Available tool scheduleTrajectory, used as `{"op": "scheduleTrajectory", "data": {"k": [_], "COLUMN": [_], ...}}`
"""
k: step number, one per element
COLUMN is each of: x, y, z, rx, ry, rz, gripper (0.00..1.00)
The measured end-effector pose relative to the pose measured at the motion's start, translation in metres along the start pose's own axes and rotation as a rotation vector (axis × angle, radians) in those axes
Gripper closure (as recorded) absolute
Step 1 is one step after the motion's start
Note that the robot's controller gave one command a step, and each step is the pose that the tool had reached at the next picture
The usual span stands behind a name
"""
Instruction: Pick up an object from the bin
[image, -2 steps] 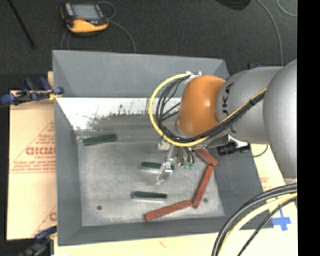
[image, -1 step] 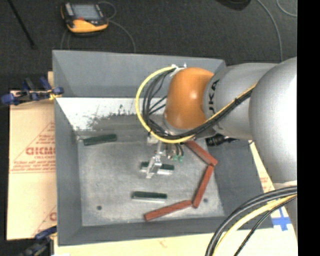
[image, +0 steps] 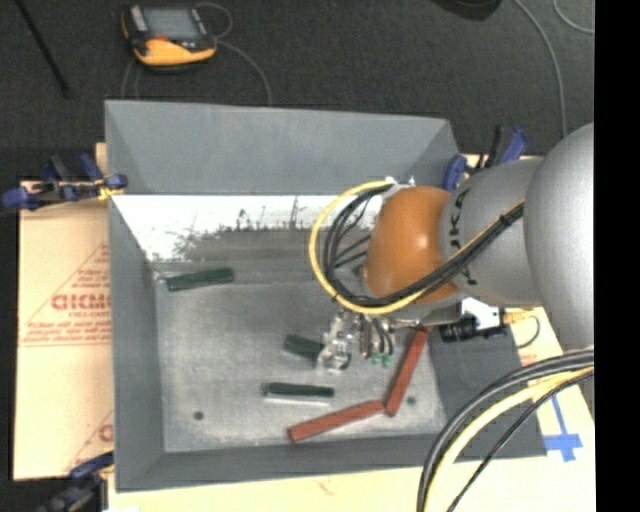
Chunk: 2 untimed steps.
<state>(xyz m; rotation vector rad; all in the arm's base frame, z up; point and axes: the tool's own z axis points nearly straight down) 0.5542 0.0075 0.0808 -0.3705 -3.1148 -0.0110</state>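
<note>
My gripper hangs low over the middle right of the bin floor, below the orange cover. Just to its left, touching or nearly touching the fingertips, lies a small dark green block. A longer dark green bar lies on the floor in front of it. To the gripper's right a reddish-brown stick leans along the right side, and a second reddish-brown stick lies flat near the front wall. Whether anything sits between the fingers I cannot make out.
Another dark green bar lies at the back left of the floor, near the back wall. A tiny dark speck sits at the front left. The arm and its looped cables cover the right rear part of the bin.
</note>
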Motion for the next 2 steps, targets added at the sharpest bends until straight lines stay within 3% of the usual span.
{"op": "scheduleTrajectory", "data": {"k": [1, 2], "x": [0.000, 0.022], "y": [0.000, -0.014], "z": [0.000, -0.130], "rx": [0.000, 0.006], "ry": [0.000, -0.009], "rz": [0.000, -0.023], "gripper": [1.00, 1.00]}}
